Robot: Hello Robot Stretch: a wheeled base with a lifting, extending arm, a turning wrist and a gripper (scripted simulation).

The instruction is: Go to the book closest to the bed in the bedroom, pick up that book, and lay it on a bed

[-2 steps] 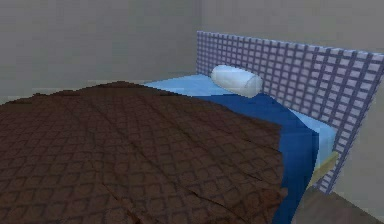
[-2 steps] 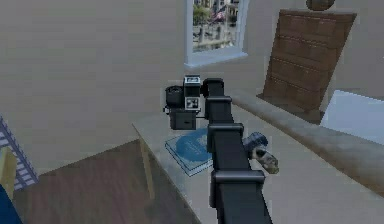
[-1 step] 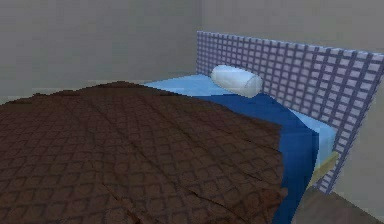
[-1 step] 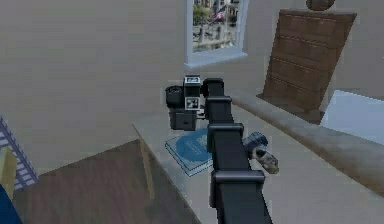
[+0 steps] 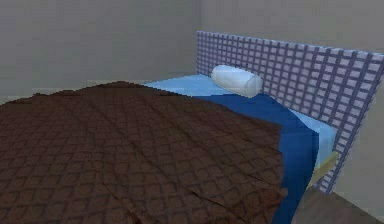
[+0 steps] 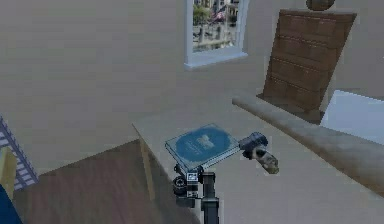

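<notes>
As seen in the forward view, the bed [image 5: 300, 148] is covered by a brown quilt [image 5: 120, 150]. In the arm side view, a blue book [image 6: 205, 143] is seen lying flat on the counter [image 6: 300, 190], near the tool [image 6: 184, 185]; whether anything is held by the tool cannot be told.

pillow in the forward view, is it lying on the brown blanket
No, the white pillow lies on the blue sheet beside the checked headboard, clear of the brown blanket.

Dark square arm bar [image 6: 211, 208], two small white squares [image 6: 192, 177] with black marks at its end, dark gripper [image 6: 181, 187] body
</notes>
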